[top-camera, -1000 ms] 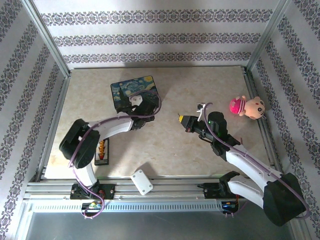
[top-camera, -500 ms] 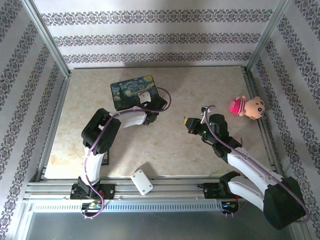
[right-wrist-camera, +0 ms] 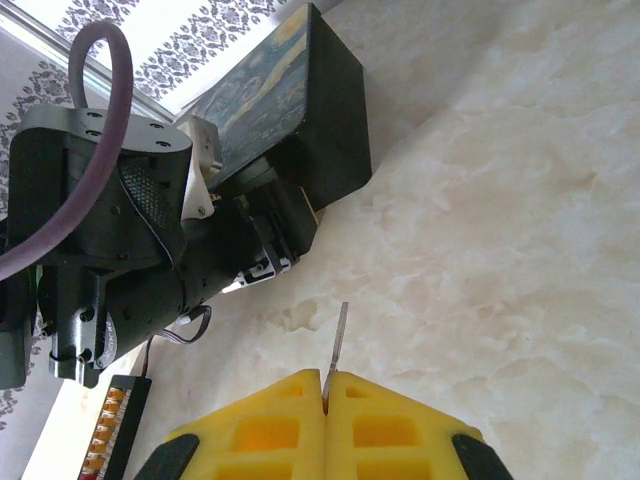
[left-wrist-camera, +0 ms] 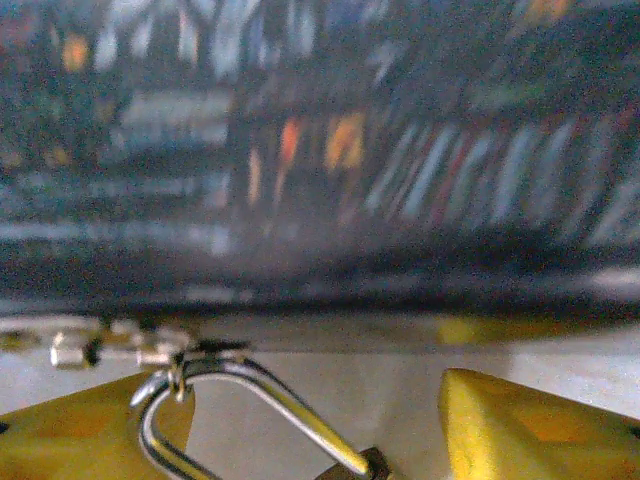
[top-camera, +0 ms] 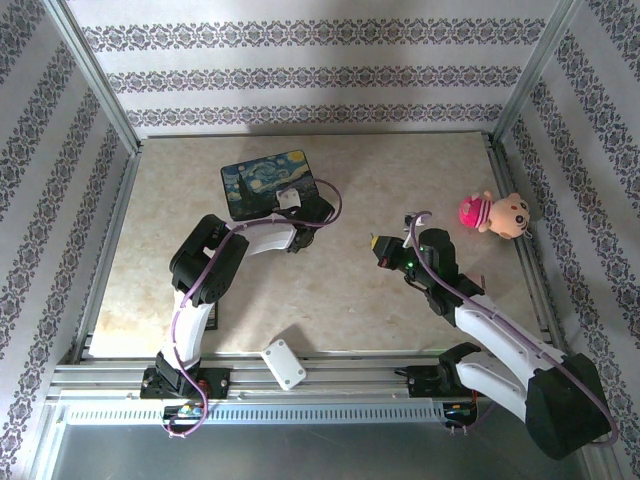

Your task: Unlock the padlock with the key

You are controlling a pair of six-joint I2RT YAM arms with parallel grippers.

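Top view: starry-night painted flat box sits at 11 o'clock on the pale marbled bench. The left arm is stretched to the box's near right corner, with the left gripper hard against that side. Left wrist view: its yellow fingers stand apart at 7 and 5 o'clock of the frame. Between them is the small padlock with silver U-shaped shackle, the loop end just beside the left-hand finger. The padlock body is cut off at the lower frame edge, so its colour cannot be told. The padlock hangs from the metal latch on the box's blurred dark wall. Right gripper is near bench centre, pointing toward 10 o'clock, well apart from the box. Right wrist view: its yellow fingers are pressed together on the thin grey metal key, whose blade sticks out beyond the tips, aimed at the box. Pink-and-cream plush toy at 3 o'clock. White rectangular block at 6 o'clock on the near edge. Black-and-orange striped bar lies beside the left arm.
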